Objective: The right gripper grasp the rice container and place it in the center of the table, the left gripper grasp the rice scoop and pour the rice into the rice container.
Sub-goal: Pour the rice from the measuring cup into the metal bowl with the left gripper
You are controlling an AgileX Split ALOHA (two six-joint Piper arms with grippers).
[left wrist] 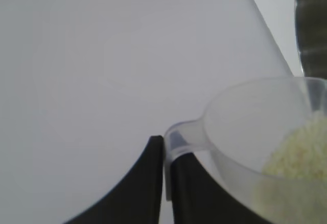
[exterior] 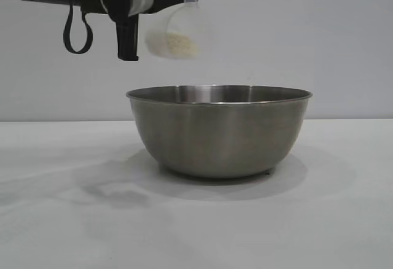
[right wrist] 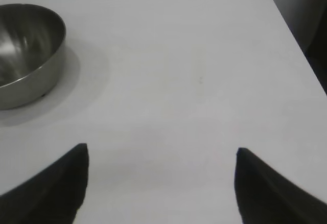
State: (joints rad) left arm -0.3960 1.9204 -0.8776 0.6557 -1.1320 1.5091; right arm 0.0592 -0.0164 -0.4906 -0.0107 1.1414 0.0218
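Pouring step in hand. Rice container (exterior: 218, 131) already set near the middle of the surface (exterior: 55, 220). Left gripper (left wrist: 164, 180) high above the container's left rim, fingers clenched on the handle of the rice scoop (exterior: 174, 32), tilted, rice (exterior: 177, 45) inside. Right gripper (right wrist: 161, 183) apart, fingers released. Next: more over the container, then tipping further.
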